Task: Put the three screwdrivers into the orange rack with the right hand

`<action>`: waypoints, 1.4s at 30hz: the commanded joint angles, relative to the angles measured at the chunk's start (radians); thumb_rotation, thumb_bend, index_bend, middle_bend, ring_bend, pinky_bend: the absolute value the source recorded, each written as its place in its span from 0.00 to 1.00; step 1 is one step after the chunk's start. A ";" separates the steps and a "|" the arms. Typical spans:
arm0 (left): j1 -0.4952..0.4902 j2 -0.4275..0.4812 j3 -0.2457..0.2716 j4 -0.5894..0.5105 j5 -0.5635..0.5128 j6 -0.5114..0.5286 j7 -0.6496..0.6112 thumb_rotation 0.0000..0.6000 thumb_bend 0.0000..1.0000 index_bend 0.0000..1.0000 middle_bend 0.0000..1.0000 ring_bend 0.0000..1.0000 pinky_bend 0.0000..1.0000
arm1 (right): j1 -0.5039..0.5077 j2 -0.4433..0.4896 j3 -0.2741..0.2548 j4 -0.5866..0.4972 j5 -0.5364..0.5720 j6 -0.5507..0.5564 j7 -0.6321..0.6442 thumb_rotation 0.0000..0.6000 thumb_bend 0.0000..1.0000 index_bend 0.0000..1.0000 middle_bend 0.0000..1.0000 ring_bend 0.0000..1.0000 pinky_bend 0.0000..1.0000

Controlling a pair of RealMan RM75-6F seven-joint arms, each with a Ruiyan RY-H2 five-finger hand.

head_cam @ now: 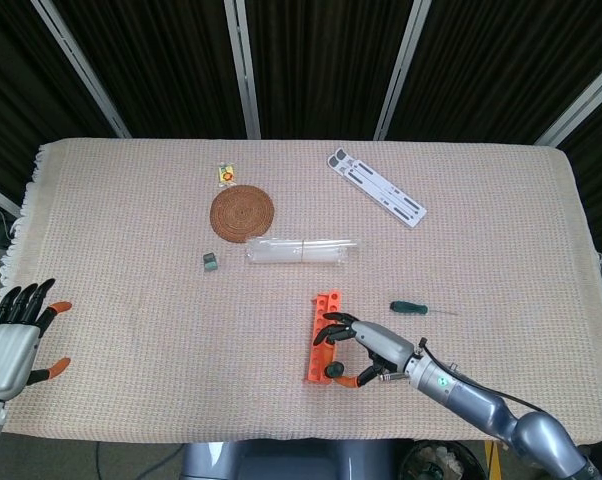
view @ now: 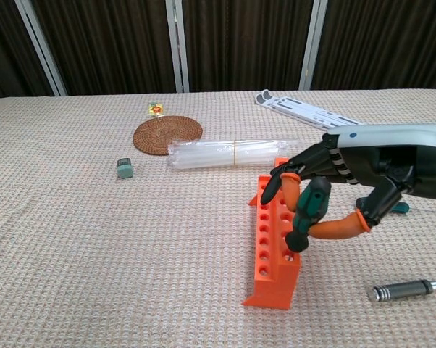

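The orange rack (view: 267, 243) stands near the table's front edge, its rows of holes facing up; the head view shows the rack (head_cam: 317, 352) too. My right hand (view: 345, 185) grips a green-handled screwdriver (view: 308, 213) upright over the rack's near right side. Its shaft is sunk into a hole, and the handle sits just above the rack top. A second green screwdriver (head_cam: 413, 308) lies on the cloth right of the rack. Near the front right edge lies a dark metal-handled screwdriver (view: 403, 290). My left hand (head_cam: 16, 335) rests far left, fingers spread, holding nothing.
Behind the rack lies a bundle of clear tubes (view: 232, 153), with a round woven coaster (view: 167, 134) and a small green block (view: 124, 169) to its left. A white slotted strip (head_cam: 376, 186) lies at the back right. A small yellow packet (head_cam: 225, 173) sits behind the coaster.
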 commanded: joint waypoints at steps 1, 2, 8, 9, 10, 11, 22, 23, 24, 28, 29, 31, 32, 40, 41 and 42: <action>0.000 0.000 0.000 0.003 -0.001 0.000 -0.004 1.00 0.14 0.25 0.00 0.00 0.00 | -0.003 -0.001 -0.003 -0.002 -0.007 0.001 0.000 1.00 0.29 0.54 0.24 0.00 0.00; 0.000 -0.001 0.000 0.004 -0.001 0.000 -0.004 1.00 0.14 0.25 0.00 0.00 0.00 | -0.003 0.000 -0.004 -0.002 -0.010 0.001 -0.001 1.00 0.29 0.52 0.24 0.00 0.00; 0.001 0.000 0.001 0.005 0.002 0.002 -0.009 1.00 0.14 0.25 0.00 0.00 0.00 | -0.005 0.004 -0.011 -0.005 -0.020 -0.002 0.004 1.00 0.27 0.42 0.22 0.00 0.00; 0.001 0.000 0.000 0.006 0.003 0.004 -0.010 1.00 0.14 0.25 0.00 0.00 0.00 | -0.005 0.005 -0.012 -0.005 -0.021 -0.002 0.006 1.00 0.26 0.41 0.22 0.00 0.00; 0.002 0.001 0.000 0.006 0.004 0.005 -0.011 1.00 0.14 0.25 0.00 0.00 0.00 | -0.004 0.006 -0.014 -0.005 -0.022 -0.002 0.008 1.00 0.25 0.40 0.22 0.00 0.00; 0.002 0.001 0.001 0.006 0.005 0.006 -0.012 1.00 0.14 0.25 0.00 0.00 0.00 | -0.003 0.008 -0.014 -0.006 -0.023 -0.002 0.011 1.00 0.25 0.39 0.22 0.00 0.00; 0.007 0.004 0.003 0.005 0.013 0.015 -0.019 1.00 0.14 0.25 0.00 0.00 0.00 | -0.026 0.025 0.022 -0.051 -0.021 -0.008 0.014 1.00 0.24 0.33 0.20 0.00 0.00; 0.007 0.004 0.003 0.004 0.014 0.016 -0.021 1.00 0.14 0.25 0.00 0.00 0.00 | -0.029 0.028 0.033 -0.059 -0.019 -0.009 0.013 1.00 0.24 0.33 0.20 0.00 0.00; 0.007 0.005 0.003 0.004 0.016 0.017 -0.022 1.00 0.14 0.25 0.00 0.00 0.00 | -0.031 0.031 0.043 -0.065 -0.016 -0.009 0.014 1.00 0.24 0.33 0.20 0.00 0.00; 0.008 0.007 0.002 0.004 0.023 0.023 -0.027 1.00 0.14 0.25 0.00 0.00 0.00 | -0.037 0.054 0.099 -0.096 -0.014 0.016 0.022 1.00 0.24 0.32 0.20 0.00 0.00; 0.009 0.007 0.003 0.004 0.025 0.024 -0.030 1.00 0.14 0.25 0.00 0.00 0.00 | -0.039 0.060 0.113 -0.106 -0.014 0.027 0.028 1.00 0.24 0.32 0.20 0.00 0.00; 0.010 0.008 0.004 0.004 0.026 0.025 -0.034 1.00 0.14 0.25 0.00 0.00 0.00 | -0.041 0.068 0.132 -0.117 -0.013 0.043 0.039 1.00 0.24 0.32 0.19 0.00 0.00; 0.010 0.009 0.004 0.005 0.026 0.024 -0.036 1.00 0.14 0.25 0.00 0.00 0.00 | -0.039 0.073 0.146 -0.121 -0.013 0.055 0.046 1.00 0.24 0.32 0.19 0.00 0.00; 0.010 0.009 0.004 0.007 0.030 0.024 -0.042 1.00 0.14 0.25 0.00 0.00 0.00 | 0.026 0.105 0.144 -0.083 -0.125 0.251 0.040 1.00 0.24 0.38 0.19 0.00 0.00; 0.010 0.009 0.004 0.008 0.029 0.024 -0.043 1.00 0.14 0.25 0.00 0.00 0.00 | 0.042 0.104 0.120 -0.069 -0.167 0.314 0.022 1.00 0.24 0.39 0.20 0.00 0.00; 0.010 0.009 0.004 0.008 0.029 0.023 -0.043 1.00 0.14 0.25 0.00 0.00 0.00 | 0.053 0.102 0.101 -0.057 -0.194 0.357 0.010 1.00 0.24 0.39 0.20 0.00 0.00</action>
